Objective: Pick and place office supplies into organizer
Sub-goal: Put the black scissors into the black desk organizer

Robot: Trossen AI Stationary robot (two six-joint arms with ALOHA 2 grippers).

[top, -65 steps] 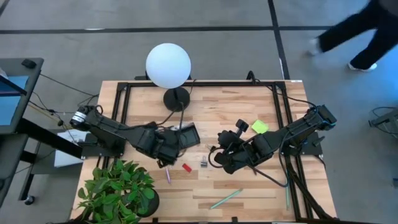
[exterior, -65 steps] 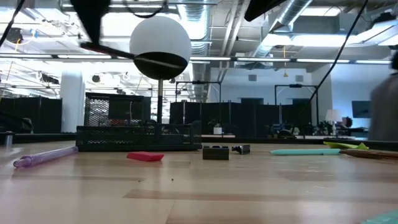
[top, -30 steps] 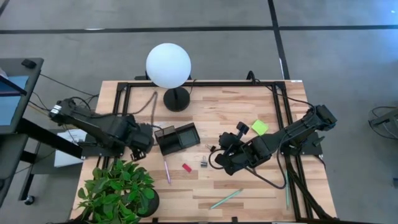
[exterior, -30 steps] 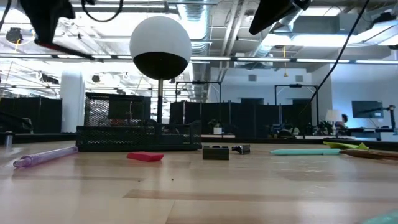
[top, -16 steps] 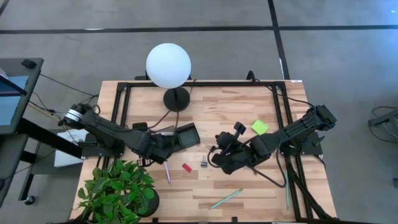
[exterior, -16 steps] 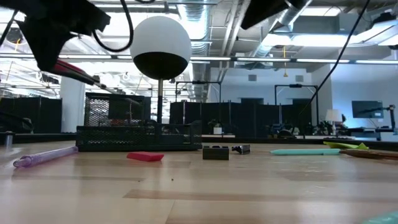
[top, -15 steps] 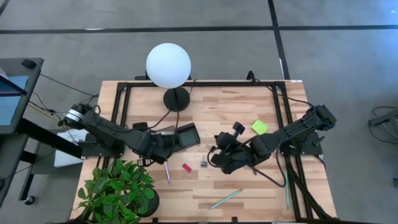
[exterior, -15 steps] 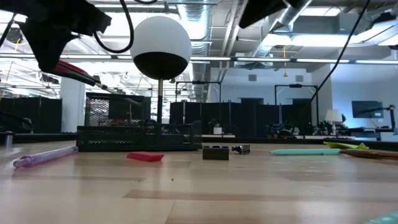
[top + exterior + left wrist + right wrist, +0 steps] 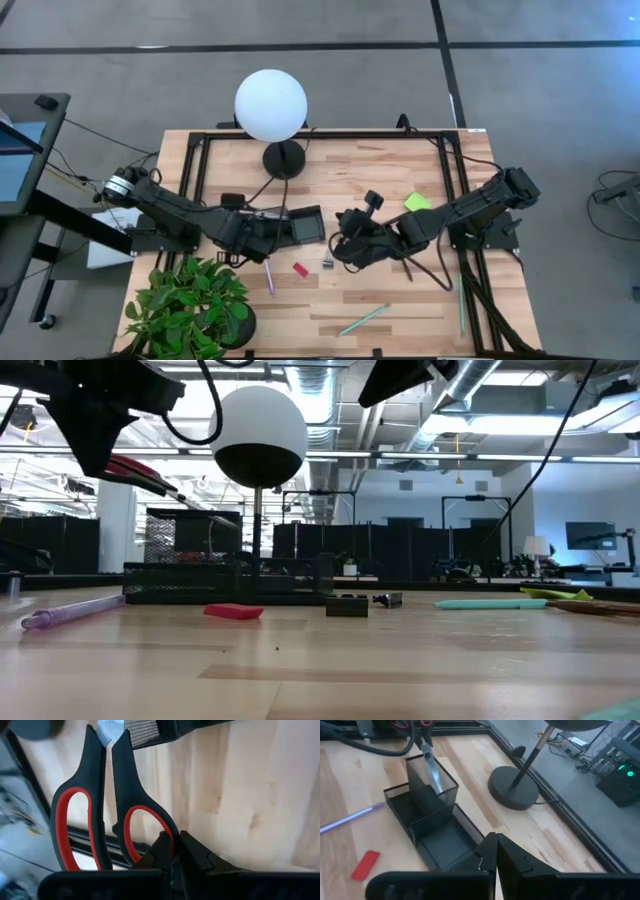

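Surface edges: wooden surface (image 9: 380, 190) w/ a black frame rail along back and both sides; a potted plant (image 9: 190, 305) overhangs the front-left corner.
Open room: bare wood at back-right and front-centre; the middle strip is crowded.
Organizer (image 9: 290, 226): left of centre, just in front of lamp base (image 9: 283, 159) (white globe above it), mesh cup at its left end.
Left gripper (image 9: 262, 232): over organizer's left end, arm stretched in low from the left edge, wrist tilted.
Left jaws: closed tight on one handle loop of the red-handled scissors (image 9: 100, 805); blades point down into the mesh cup (right wrist view shows the tips inside it).
Right gripper (image 9: 494, 851): above organizer's right end, arm reaching in from the right edge, elbow bent.
Right jaws: pressed together, nothing between them.
Purple pen (image 9: 268, 275): flat on surface, in front of organizer.
Small red block (image 9: 300, 268): just right of purple pen.
Black clips (image 9: 327, 263): beside red block, under the right arm's reach.
Sticky-note pad (image 9: 417, 203): right of centre, partly behind right arm.
Light-green pen (image 9: 362, 319): near front edge, well apart from the rest.
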